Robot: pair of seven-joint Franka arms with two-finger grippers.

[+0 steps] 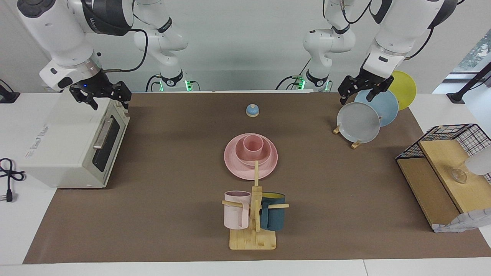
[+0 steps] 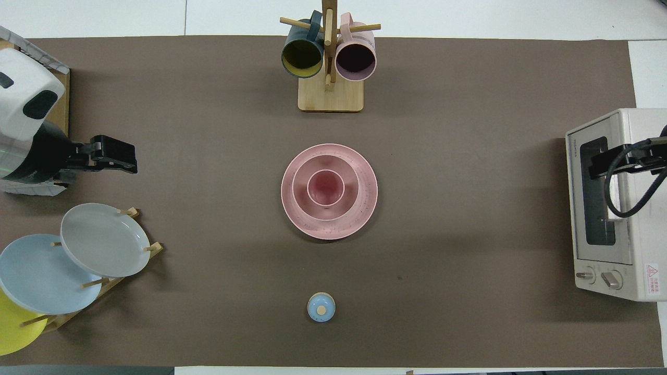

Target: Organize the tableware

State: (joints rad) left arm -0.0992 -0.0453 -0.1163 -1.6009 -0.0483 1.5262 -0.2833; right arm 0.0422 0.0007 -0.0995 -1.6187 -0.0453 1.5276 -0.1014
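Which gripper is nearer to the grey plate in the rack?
Left. The left gripper hangs just over the rack by the grey plate; the right gripper is over the toaster oven at the right arm's end.

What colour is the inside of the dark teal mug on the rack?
Yellow inside the teal mug; the overhead view shows it best.

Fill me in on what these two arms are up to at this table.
Neither arm holds anything. The matte pink tapered cup sits inside the pink rounded bowl, which rests on the wide pink plate mid-table, stacked. The left gripper hangs open over the rack of grey, blue and yellow plates; the right gripper hangs open over the white toaster oven.
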